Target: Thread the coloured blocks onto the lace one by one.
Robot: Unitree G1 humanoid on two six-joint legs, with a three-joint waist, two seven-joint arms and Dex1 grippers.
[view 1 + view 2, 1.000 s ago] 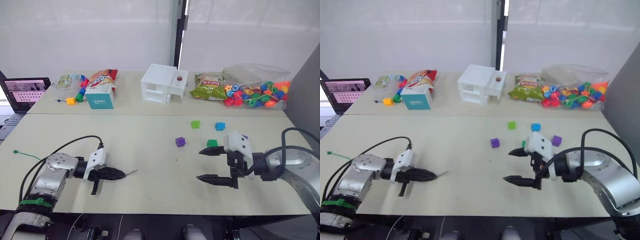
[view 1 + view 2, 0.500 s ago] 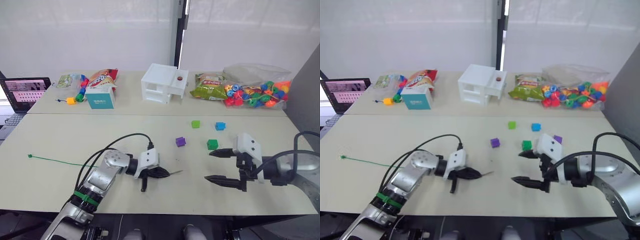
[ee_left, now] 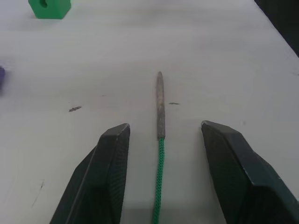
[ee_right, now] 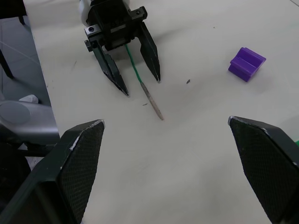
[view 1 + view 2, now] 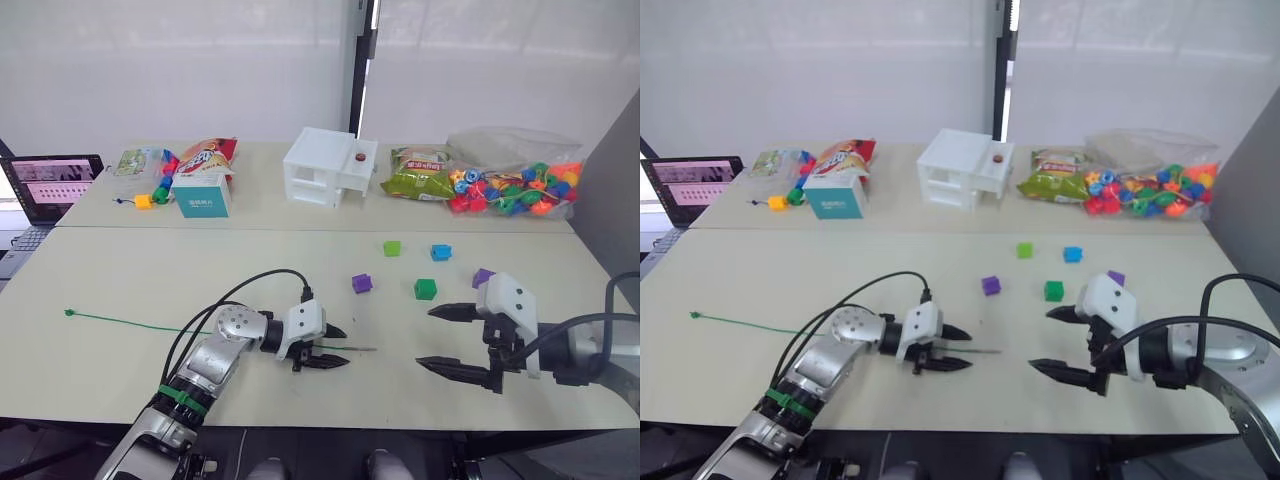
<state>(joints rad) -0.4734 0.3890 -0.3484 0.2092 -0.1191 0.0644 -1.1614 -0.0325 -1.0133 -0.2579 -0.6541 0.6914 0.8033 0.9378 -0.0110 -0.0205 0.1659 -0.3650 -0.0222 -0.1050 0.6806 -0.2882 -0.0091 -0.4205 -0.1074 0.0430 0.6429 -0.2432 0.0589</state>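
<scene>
The lace (image 5: 130, 323) is a thin green cord lying across the table, its knotted end at the far left. Its silvery tip (image 3: 160, 100) rests flat on the table just beyond the fingertips (image 3: 111, 177) of my left gripper (image 5: 345, 347), which is open and not touching it. My right gripper (image 5: 427, 338) stands wide open to the right, empty, pointing at the tip. The coloured blocks lie beyond: a purple one (image 5: 361, 283), a dark green one (image 5: 425, 289), a light green one (image 5: 391, 248), a blue one (image 5: 440, 252) and a second purple one (image 5: 483, 277) by my right wrist.
Along the back stand a white box (image 5: 328, 166), a teal carton (image 5: 200, 194), snack bags (image 5: 415, 175), a clear bag of round beads (image 5: 515, 185) and a short bead chain (image 5: 150, 196). A laptop (image 5: 48, 185) sits at the far left.
My left arm carried the lace tip to the right toward the table's middle, then its fingers opened and let the tip down. My right gripper drew back a little to the right.
</scene>
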